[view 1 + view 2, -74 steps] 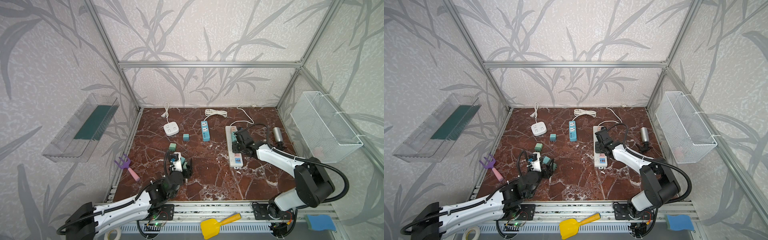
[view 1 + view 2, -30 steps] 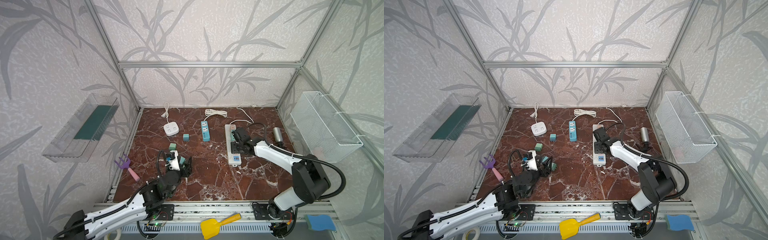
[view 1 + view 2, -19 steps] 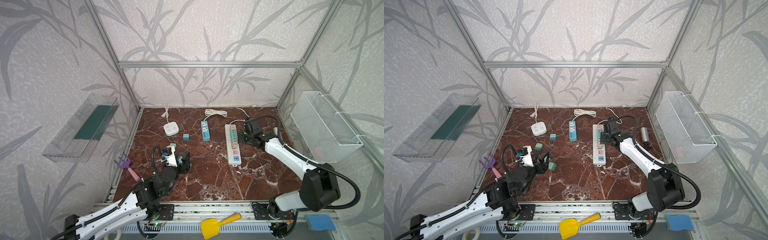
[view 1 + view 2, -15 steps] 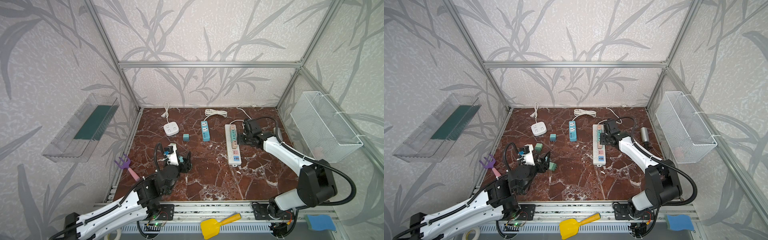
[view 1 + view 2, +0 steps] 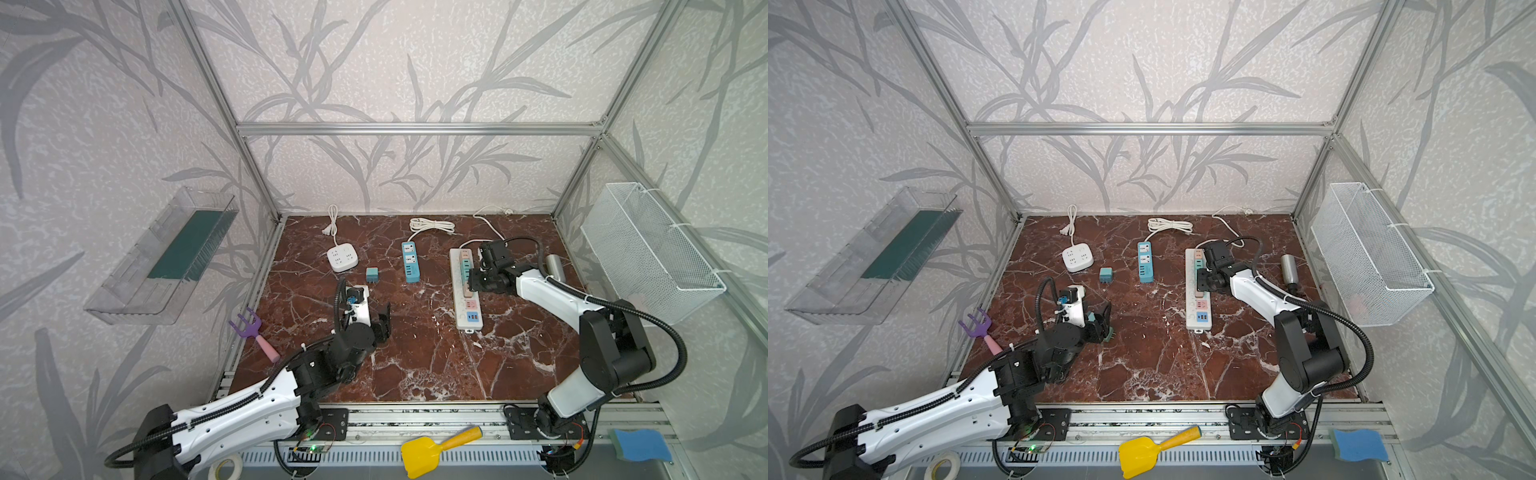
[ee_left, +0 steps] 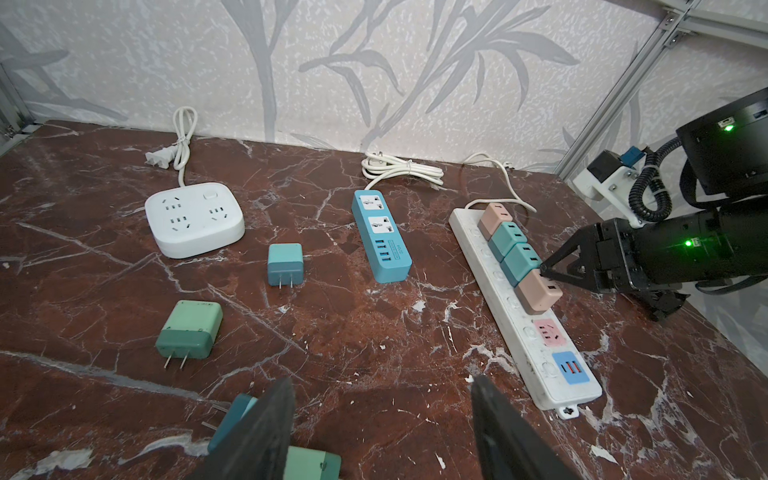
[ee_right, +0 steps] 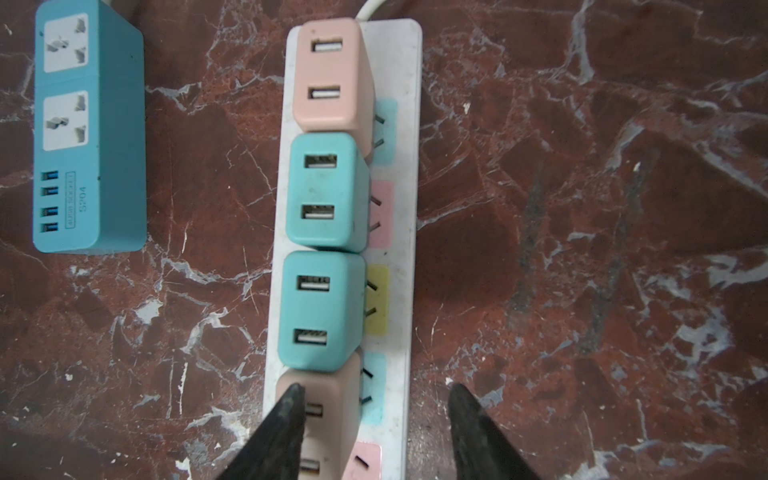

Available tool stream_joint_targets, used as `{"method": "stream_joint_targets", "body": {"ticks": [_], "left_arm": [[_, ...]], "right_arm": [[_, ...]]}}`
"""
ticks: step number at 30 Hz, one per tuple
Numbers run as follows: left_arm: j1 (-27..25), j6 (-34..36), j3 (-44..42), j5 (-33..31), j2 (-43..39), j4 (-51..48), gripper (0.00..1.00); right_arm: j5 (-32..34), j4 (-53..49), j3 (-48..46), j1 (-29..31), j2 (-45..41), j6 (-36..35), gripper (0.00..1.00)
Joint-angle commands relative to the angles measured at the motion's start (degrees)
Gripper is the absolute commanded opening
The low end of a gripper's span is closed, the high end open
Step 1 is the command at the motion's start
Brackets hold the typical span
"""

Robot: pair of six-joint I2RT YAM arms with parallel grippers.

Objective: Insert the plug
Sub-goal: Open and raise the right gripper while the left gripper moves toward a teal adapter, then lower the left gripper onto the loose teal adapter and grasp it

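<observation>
**Fourth adapter stands in the strip; right gripper is at it, unclamped**

Nearest, the left gripper [image 6: 382, 382] stands open and empty above the marble table [image 6: 374, 332]. A dark teal adapter [image 6: 230, 422] and a pale green adapter [image 6: 313, 463] lie just beside one of its fingers. Farther, a green adapter [image 6: 189, 334] and a teal adapter [image 6: 284, 264] lie loose.

Farther, to the right, lies the white power strip [image 6: 555, 395] with four adapters in a row. The pink adapter [image 6: 538, 293] at the near end of the row is the plug in hand; whether it sits fully down I cannot tell. The right gripper [image 7: 375, 386] is open, nothing is clamped.

I judge that the step is the seating of this plug. The next move calls for a straight push down, then a lift away without dragging the adapter out.

The right wrist view shows one finger over the adapter's top and the other past the strip's edge. Only the left wrist view shows the fingertip touching the adapter's upper edge. In both top views the arm hides this contact.
</observation>
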Motion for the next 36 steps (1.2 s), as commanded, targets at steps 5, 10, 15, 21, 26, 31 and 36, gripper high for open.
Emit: {"method": "stream_joint_targets", "body": {"ticks": [5,10,15,21,26,31,36], "left_arm": [[4.65,-1.01,6.04,2.22,4.52,-3.27,0.72],[13.98,-7.92,10.00,12.67,12.43,-12.35,0.73],[14.62,-6.61,12.15,14.21,19.57,-15.90,0.73],[18.34,-13.37,13.61,18.24,23.35,-19.59,0.73],[22.64,-11.96,19.89,21.96,29.03,-23.55,0.73],[27.23,-6.11,27.34,23.18,36.03,-26.66,0.73],[32.43,0.25,35.79,26.55,46.58,-26.70,0.73]], "right_arm": [[-1.55,-3.74,0.31,-0.21,-3.87,-0.39,0.55],[-2.50,-0.01,-2.70,-0.21,-5.66,0.30,0.56],[-5.04,-0.79,-4.19,-0.60,-3.16,0.56,0.56],[-6.81,-1.93,-4.35,-0.74,-7.13,0.48,0.59],[-5.95,-4.08,-1.56,-0.89,-10.32,-0.53,0.65],[-7.00,-5.09,1.13,-2.68,-10.92,-1.76,0.67],[-9.42,-1.54,-0.31,-3.93,-10.25,-2.93,0.68]]}}
